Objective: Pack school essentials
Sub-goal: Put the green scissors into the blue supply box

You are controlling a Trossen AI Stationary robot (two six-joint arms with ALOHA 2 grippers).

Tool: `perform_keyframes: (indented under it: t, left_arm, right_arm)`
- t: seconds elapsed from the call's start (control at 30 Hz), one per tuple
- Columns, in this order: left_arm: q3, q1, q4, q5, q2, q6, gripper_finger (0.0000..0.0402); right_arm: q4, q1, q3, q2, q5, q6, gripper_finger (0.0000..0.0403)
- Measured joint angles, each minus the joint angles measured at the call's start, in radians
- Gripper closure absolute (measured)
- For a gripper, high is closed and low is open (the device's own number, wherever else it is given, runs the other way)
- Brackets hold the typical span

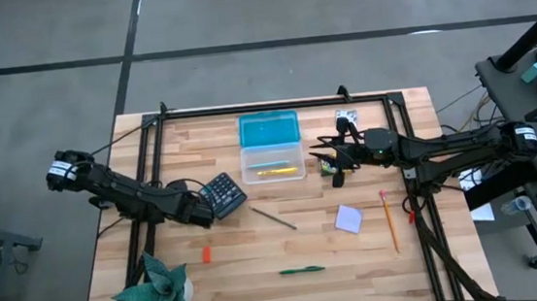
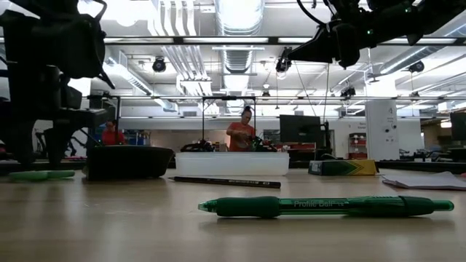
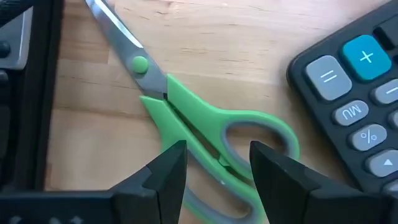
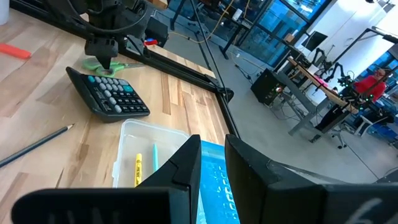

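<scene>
The green-handled scissors (image 3: pixel 205 134) lie flat on the table beside a dark calculator (image 1: pixel 224 194). My left gripper (image 3: pixel 216 163) is open just above them, one finger on each side of the handle loops. My right gripper (image 4: pixel 214 163) hangs high over the table (image 2: pixel 291 54), by the right side of the clear box (image 1: pixel 271 162); it is slightly open and empty. The box holds a yellow piece (image 4: pixel 137 168) and a teal pen (image 4: pixel 154 157). A green pen (image 1: pixel 301 269), orange eraser (image 1: pixel 205 254), lavender note pad (image 1: pixel 349 218), orange pencil (image 1: pixel 389 221) and dark pencil (image 1: pixel 272 217) lie loose.
The box's blue lid (image 1: pixel 269 129) lies behind the box. A crayon pack (image 2: pixel 342 167) lies near the right gripper. A green spiky plant (image 1: pixel 159 287) stands at the near left corner. Black frame rails (image 1: pixel 148 171) run along the table's sides. People stand in the room beyond.
</scene>
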Motion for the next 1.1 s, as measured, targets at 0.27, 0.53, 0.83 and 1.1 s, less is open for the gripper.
perform_keyframes:
  t: [0.27,0.53,0.83,1.1]
  left_arm:
    - [-0.021,0.0,0.043,0.017,0.032,-0.03,0.0243]
    - [-0.022,0.0,0.007,0.18,0.04,0.189,0.0243]
    - [-0.021,0.0,-0.008,0.241,0.009,0.223,0.0243]
    - [-0.002,-0.001,-0.015,0.244,0.004,0.19,0.0243]
  right_arm:
    - [0.0,0.0,0.0,0.0,0.0,-0.009,0.0339]
    - [-0.001,0.0,0.0,0.0,0.0,-0.009,0.0339]
    - [-0.001,0.0,0.0,0.0,0.0,-0.01,0.0339]
    - [-0.007,0.0,0.0,0.0,0.0,-0.01,0.0339]
